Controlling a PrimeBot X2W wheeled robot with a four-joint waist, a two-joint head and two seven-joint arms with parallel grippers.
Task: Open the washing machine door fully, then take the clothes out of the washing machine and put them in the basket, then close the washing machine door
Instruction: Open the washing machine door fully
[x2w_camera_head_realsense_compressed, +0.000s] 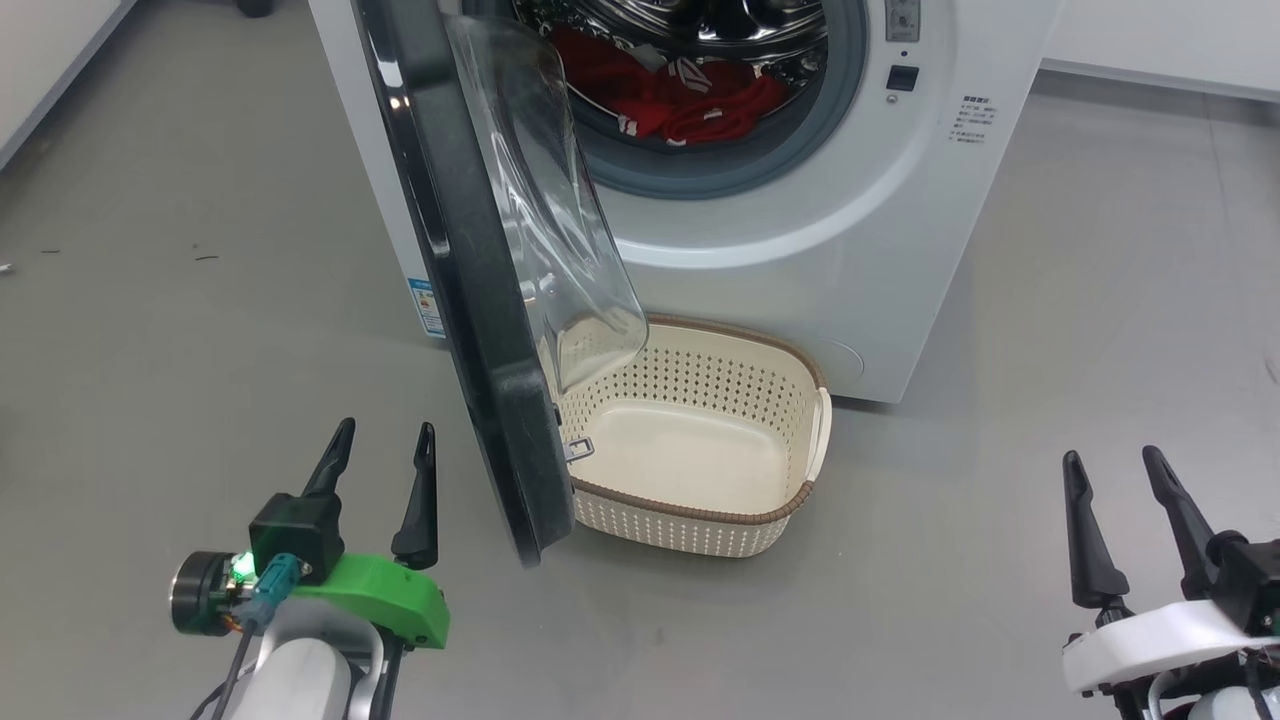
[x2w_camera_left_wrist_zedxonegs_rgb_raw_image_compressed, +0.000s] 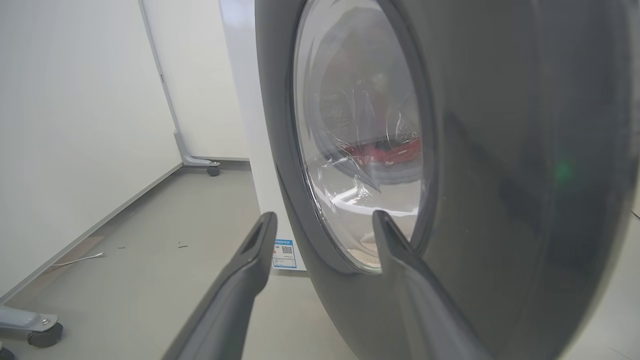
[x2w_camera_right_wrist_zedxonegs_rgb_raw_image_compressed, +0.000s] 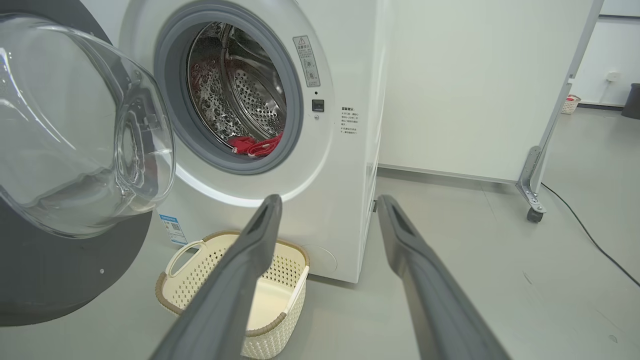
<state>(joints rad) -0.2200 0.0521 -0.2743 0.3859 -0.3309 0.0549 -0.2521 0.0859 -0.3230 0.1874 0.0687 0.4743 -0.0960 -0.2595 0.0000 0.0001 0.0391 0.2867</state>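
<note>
Two grippers, both mine: left gripper (x2w_camera_head_realsense_compressed: 387, 425) and right gripper (x2w_camera_head_realsense_compressed: 1112, 453), fingers spread and holding nothing. The washing machine door (x2w_camera_head_realsense_compressed: 480, 300) stands part-open, overhanging the basket (x2w_camera_head_realsense_compressed: 700, 515). The clothes (x2w_camera_head_realsense_compressed: 690, 100) lie in the drum (x2w_camera_head_realsense_compressed: 740, 25). Risk: if I reach in now, my arm may strike the door, or the clothes may snag on its glass bowl (x2w_camera_head_realsense_compressed: 560, 200).

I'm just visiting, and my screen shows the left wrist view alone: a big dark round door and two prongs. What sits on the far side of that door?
Observer: An empty cream basket stands on the floor, right in front of the washing machine.
Operator: And where is the other arm?
Observer: The right gripper hangs open off to the right of the basket, well apart from it, holding nothing.
</note>
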